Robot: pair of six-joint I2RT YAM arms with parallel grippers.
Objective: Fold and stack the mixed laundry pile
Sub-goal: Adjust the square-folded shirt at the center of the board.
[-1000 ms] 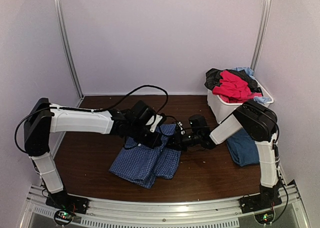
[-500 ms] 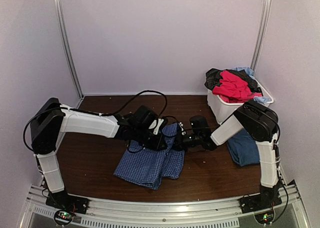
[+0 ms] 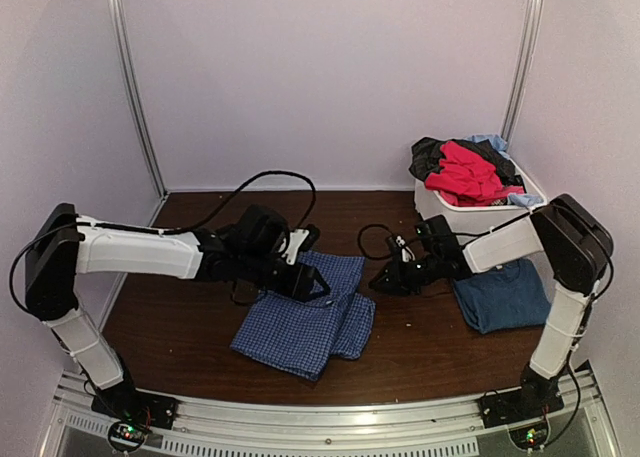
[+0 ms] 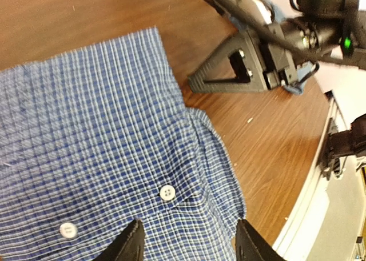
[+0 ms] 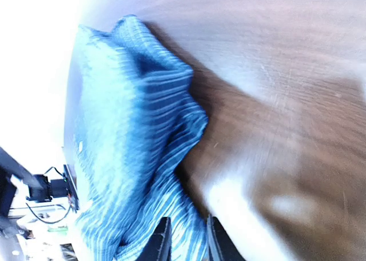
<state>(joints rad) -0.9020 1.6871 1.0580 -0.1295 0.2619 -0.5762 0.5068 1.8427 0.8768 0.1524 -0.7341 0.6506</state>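
Left end effector (image 4: pixel 186 245) gapes over the checked shirt (image 3: pixel 305 325), right end effector (image 3: pixel 385 280) barely parted — I'd smooth the fold.

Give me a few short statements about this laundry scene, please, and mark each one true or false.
1. The checked shirt lies on the table. True.
2. The bin is empty. False: it holds red, black and light-blue clothes.
3. The left jaws grip the shirt. False: they stand open just above it and hold nothing.
4. A folded blue T-shirt lies on the table in front of the bin. True.
5. The right jaws hang over the bin. False: they are low over the table, between the shirt and the T-shirt.
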